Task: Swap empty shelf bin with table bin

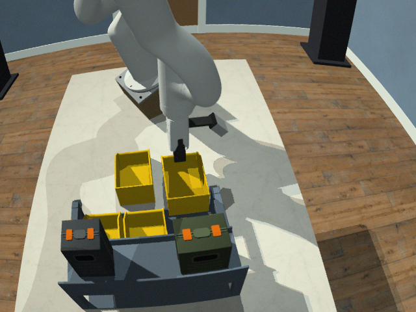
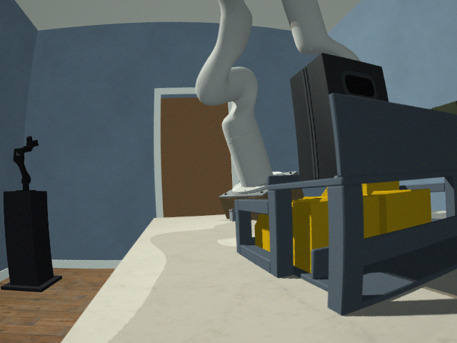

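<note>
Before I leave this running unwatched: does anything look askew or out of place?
One yellow bin sticks far out of the shelf front, apparently raised, with the gripper shut on its front wall. The two other shelved bins stand level. Nothing looks spilled.
</note>
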{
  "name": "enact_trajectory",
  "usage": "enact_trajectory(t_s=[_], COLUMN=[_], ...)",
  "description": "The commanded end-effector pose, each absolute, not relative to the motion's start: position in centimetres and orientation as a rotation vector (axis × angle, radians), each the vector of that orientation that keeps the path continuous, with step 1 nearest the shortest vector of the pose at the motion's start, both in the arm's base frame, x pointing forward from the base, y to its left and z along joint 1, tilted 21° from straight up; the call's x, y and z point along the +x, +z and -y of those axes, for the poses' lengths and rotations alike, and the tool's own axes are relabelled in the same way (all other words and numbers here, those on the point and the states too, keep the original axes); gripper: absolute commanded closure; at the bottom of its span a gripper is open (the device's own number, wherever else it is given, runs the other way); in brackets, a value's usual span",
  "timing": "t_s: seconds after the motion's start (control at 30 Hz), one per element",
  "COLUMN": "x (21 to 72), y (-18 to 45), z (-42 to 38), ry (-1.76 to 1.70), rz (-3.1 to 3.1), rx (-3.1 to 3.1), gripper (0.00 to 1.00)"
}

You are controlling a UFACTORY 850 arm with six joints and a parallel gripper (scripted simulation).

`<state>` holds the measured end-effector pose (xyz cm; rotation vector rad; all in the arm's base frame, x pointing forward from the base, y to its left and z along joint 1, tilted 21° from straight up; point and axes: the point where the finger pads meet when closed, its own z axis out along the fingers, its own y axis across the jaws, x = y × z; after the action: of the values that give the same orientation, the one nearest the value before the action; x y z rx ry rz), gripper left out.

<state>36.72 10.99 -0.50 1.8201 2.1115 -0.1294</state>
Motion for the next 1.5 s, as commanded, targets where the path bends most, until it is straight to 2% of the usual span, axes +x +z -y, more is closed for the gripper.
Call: enact_trajectory(t_s=[0.0, 0.83, 1.47], x=[36.6, 36.5, 34.5], y=[-0.5, -0.5, -0.8], z=[-11.0, -11.0, -10.6], ry=[-0.127, -0.127, -0.127], rz=[-2.111, -2.111, -2.111], rx=[1.820, 1.820, 1.820], gripper=[1.00, 1.00, 1.00])
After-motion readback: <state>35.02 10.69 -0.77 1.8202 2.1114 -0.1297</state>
